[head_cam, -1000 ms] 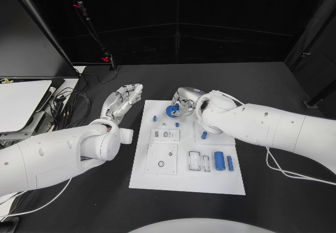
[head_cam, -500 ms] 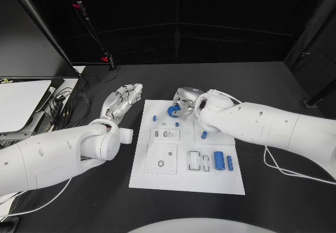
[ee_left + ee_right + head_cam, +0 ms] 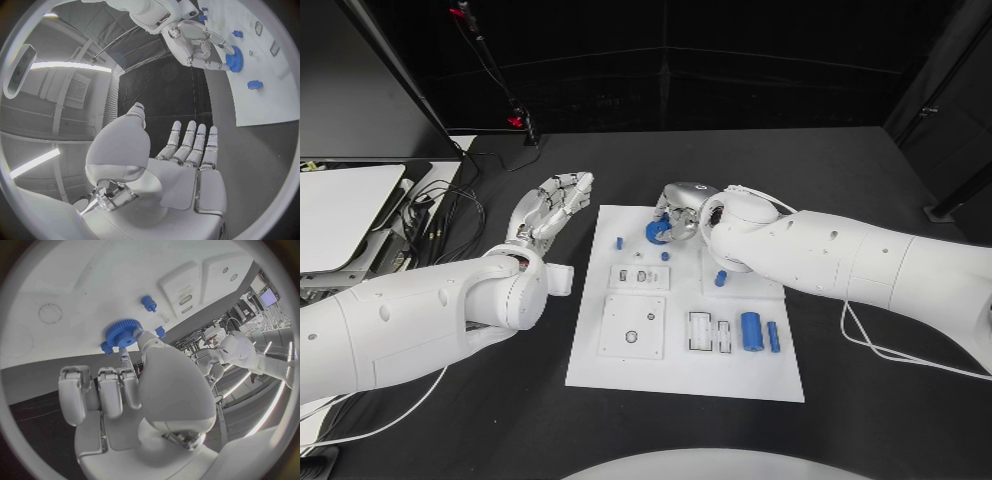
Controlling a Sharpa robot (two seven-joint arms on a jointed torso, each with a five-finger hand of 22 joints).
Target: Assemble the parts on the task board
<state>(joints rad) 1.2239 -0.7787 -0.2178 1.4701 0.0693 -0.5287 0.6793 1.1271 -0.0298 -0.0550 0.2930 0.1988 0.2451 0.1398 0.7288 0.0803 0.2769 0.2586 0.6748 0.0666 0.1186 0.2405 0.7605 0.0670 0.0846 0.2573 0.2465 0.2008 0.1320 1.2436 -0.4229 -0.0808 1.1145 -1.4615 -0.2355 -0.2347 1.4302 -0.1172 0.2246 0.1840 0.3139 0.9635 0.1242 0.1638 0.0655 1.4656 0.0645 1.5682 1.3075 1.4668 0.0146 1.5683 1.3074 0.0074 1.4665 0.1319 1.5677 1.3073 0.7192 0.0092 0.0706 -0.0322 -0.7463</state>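
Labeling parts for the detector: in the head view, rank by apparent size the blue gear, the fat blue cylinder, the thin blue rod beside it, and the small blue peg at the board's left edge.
1. blue gear, held by the right hand
2. fat blue cylinder
3. thin blue rod; as long as the cylinder, much slimmer
4. small blue peg

All sit on the task board.

The right hand [image 3: 678, 212] and its bulky arm cover the far right of the task board [image 3: 687, 375], holding a blue gear [image 3: 656, 229]. The left hand [image 3: 554, 205] hovers off the board's left edge. Bare black counter [image 3: 877, 400] lies open near the robot.
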